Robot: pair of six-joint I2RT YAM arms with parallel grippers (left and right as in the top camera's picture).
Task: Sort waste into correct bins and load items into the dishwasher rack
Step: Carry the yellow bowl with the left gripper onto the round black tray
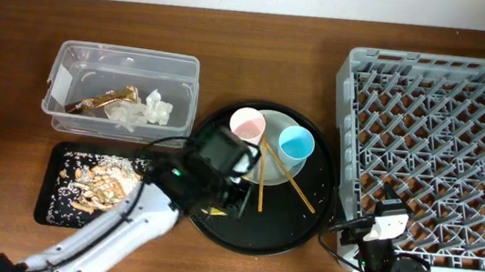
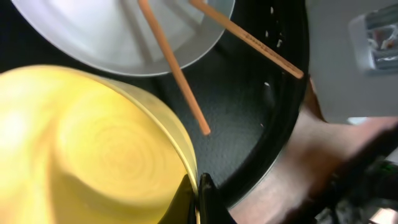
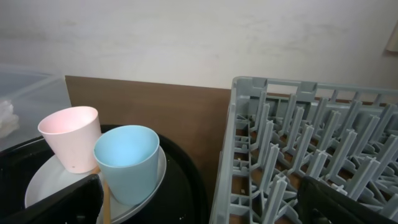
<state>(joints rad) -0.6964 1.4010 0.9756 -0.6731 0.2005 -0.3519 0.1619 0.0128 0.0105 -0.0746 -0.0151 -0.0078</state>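
My left gripper (image 2: 198,193) is shut on the rim of the yellow bowl (image 2: 93,143), over the round black tray. In the overhead view the arm hides most of the bowl (image 1: 215,213). The pale plate (image 1: 275,172) holds the pink cup (image 1: 247,123), the blue cup (image 1: 296,143) and two wooden chopsticks (image 1: 262,179). My right gripper (image 3: 199,208) is open and empty, raised over the grey dishwasher rack (image 1: 441,159), at its front left corner. The clear tub (image 1: 128,51) holds the gold-brown wrapper (image 1: 105,99) and white tissue (image 1: 149,112). The black rectangular tray (image 1: 45,182) holds tan food scraps (image 1: 104,184).
The large round black tray (image 1: 305,226) lies between the bins and the rack, with small crumbs on it. The rack holds nothing and reaches the table's right edge. A wall runs along the far side of the brown table.
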